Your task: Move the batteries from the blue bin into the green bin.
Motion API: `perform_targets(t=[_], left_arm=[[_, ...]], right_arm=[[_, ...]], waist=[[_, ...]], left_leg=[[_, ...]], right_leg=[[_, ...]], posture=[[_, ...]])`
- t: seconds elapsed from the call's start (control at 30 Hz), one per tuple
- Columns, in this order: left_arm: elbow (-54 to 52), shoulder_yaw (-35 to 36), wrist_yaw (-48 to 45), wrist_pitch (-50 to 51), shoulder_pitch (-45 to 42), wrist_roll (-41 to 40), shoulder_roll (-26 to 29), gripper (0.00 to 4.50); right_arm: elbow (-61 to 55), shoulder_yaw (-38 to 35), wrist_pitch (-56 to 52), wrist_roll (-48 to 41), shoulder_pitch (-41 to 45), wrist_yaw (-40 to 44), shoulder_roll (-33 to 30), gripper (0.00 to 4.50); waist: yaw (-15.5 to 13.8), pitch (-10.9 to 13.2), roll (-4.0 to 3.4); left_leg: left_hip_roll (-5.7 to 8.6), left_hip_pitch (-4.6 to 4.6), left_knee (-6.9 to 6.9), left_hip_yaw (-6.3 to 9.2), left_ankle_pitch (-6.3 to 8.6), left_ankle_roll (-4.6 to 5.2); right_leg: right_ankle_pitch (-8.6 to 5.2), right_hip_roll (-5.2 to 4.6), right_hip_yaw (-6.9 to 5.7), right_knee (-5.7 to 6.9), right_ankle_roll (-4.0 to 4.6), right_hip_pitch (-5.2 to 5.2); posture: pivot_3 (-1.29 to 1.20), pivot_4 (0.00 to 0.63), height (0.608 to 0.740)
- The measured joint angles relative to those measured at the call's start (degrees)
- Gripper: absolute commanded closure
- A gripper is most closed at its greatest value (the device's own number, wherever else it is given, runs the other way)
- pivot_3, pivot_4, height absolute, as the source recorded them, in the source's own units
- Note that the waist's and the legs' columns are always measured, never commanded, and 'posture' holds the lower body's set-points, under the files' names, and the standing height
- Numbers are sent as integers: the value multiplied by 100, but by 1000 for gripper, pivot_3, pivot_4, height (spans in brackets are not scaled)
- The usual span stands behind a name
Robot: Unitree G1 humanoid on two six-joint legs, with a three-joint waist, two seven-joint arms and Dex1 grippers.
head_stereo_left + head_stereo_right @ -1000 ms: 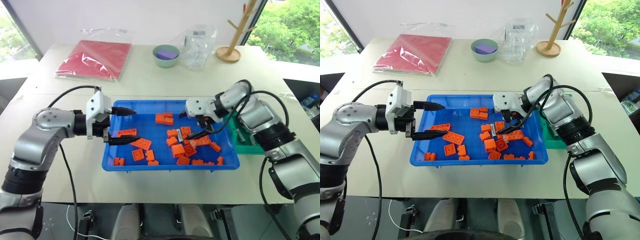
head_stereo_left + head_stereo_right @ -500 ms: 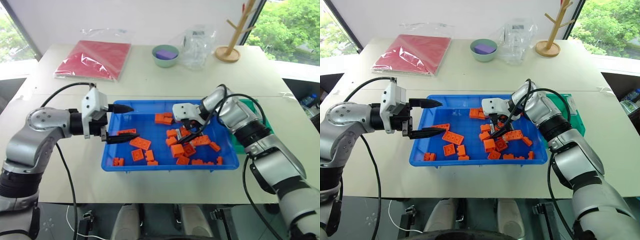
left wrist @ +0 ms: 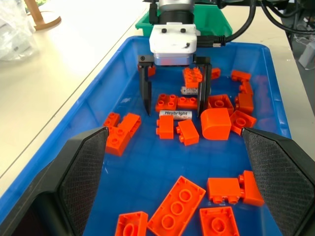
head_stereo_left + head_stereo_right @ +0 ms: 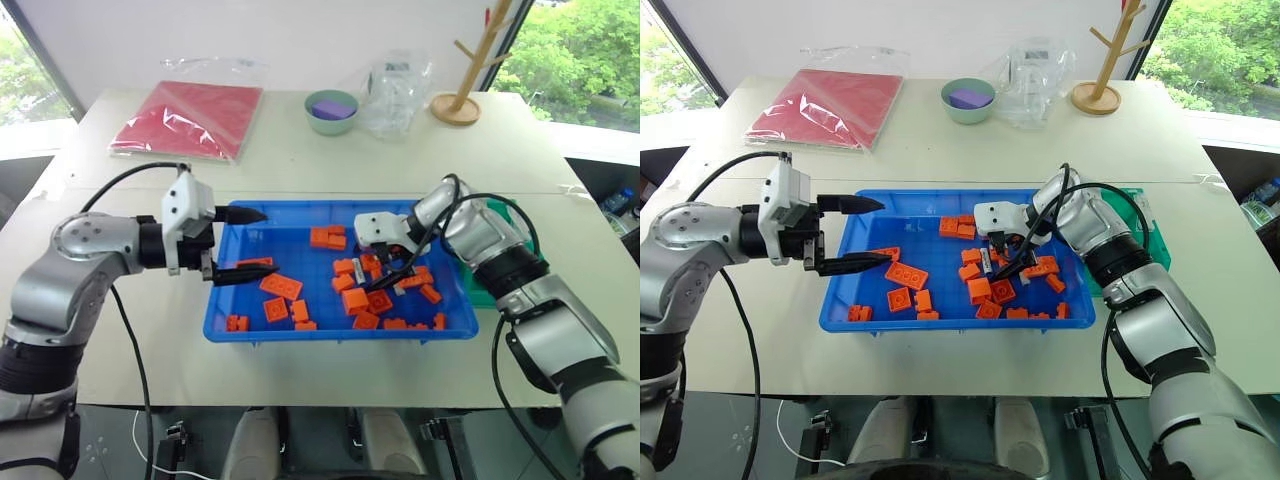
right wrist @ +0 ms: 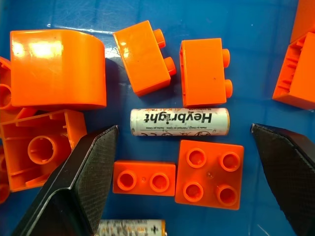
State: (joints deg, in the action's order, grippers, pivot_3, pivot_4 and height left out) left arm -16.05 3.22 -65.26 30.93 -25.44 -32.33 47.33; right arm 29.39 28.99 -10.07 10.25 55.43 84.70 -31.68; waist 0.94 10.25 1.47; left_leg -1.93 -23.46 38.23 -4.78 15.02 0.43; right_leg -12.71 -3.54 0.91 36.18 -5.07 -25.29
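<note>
Hanging over the right half of the blue bin [image 4: 245, 330], the right end effector [image 3: 174, 101] stands released, its fingers straddling a white battery [image 5: 179, 122] that lies flat on the bin floor, hemmed in by orange bricks [image 5: 202, 72]; a second battery [image 5: 132, 228] lies just beside. Judged light, rigid, smooth and prone to rolling, it wants pinching across mid-length. The left end effector [image 4: 240, 243] hovers released at the bin's left edge. The green bin [image 3: 216, 24] waits beyond the right rim.
</note>
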Motion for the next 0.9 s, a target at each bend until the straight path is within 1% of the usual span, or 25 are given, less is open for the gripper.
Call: perform_targets(t=[0.03,0.07,0.1,0.3,0.4,0.43,0.5,0.63,0.77,0.9], left_arm=[[6,-6,-3,-3,-10,6,0,0],[11,-14,-9,-5,-11,14,0,0],[12,-20,-17,-8,-11,18,-1,0],[33,-40,-73,-30,-34,41,-7,0],[163,-98,-99,-48,-179,64,-24,0],[206,-136,-107,-59,-236,69,-36,0],[236,-196,-114,-75,-271,75,-62,0],[395,-310,-147,-171,-384,176,-161,0],[572,-473,-233,-292,-489,253,-300,0],[866,-606,-354,-537,-649,452,-354,0]], right_arm=[[-19,-20,-46,-17,-18,0,7,1401],[-66,-37,-110,-42,-37,-1,11,1951],[-150,-61,-192,-52,-73,3,11,2293],[-906,-387,-872,-365,-324,-126,-19,2293],[-1650,-909,-1664,-661,-445,-393,-227,2293],[-2057,-1268,-2148,-841,-475,-575,-348,2293],[-2335,-1541,-2501,-956,-510,-754,-467,2293],[-3069,-2561,-3501,-1166,-1103,-1535,-1042,2293],[-3745,-3629,-4493,-1387,-1994,-2174,-1446,2293],[-4474,-4549,-5227,-1590,-2940,-2874,-1347,2293]], waist=[[0,0,0],[0,0,0],[0,0,0],[-1,0,0],[-34,0,0],[-38,0,0],[-32,0,1],[-60,-1,2],[-39,-1,2],[5,-2,1]], left_leg=[[0,0,0,0,0,0],[0,0,0,0,0,0],[0,0,0,0,0,0],[0,0,0,0,0,0],[0,-2,0,2,0,0],[1,-3,0,1,0,-1],[2,-2,0,0,0,0],[5,-5,0,1,0,0],[4,-4,-1,2,0,0],[1,2,-4,4,1,0]], right_leg=[[0,0,0,0,0,0],[0,0,0,0,0,0],[0,0,0,0,0,0],[0,0,0,1,-1,-1],[0,-2,-1,0,0,-2],[0,-4,-1,-2,0,-1],[0,-5,0,-5,0,1],[-8,-9,-2,-8,14,2],[-8,-7,-2,-7,15,1],[-6,1,2,-4,11,0]], posture=[[0,150,736],[0,150,736],[0,150,736],[0,150,736],[0,150,736],[0,150,736],[0,150,736],[0,150,736],[0,150,736],[0,150,736]])
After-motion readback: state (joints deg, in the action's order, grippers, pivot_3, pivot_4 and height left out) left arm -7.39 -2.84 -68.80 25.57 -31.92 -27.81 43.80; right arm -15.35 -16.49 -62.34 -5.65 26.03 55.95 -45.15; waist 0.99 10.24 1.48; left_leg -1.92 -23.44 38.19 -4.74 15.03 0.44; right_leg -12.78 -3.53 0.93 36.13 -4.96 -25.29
